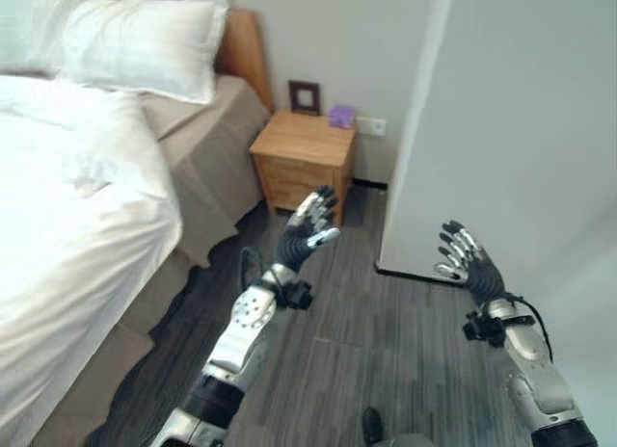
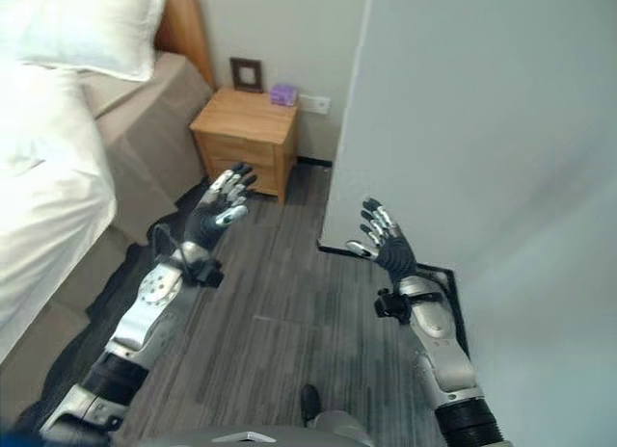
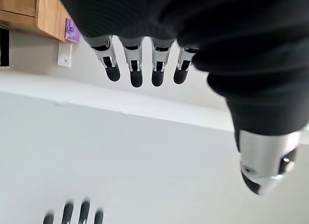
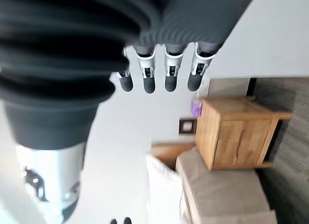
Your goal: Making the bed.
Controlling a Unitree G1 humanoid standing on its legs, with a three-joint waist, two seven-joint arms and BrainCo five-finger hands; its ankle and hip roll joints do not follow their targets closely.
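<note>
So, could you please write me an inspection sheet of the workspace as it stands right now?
Surface: grey wood-plank floor beside the bed.
Job's things: white duvet spread over the bed, hanging over its near side; beige bed sheet exposed towards the head; white pillow against the wooden headboard.
Clutter: wooden nightstand carrying a dark picture frame and a small purple object.
Hands: left hand and right hand raised over the floor, fingers straight, holding nothing, away from the bedding.
Cables: black cables looping at both wrists.
Surroundings: pale wall on the right; a wall socket behind the nightstand.
</note>
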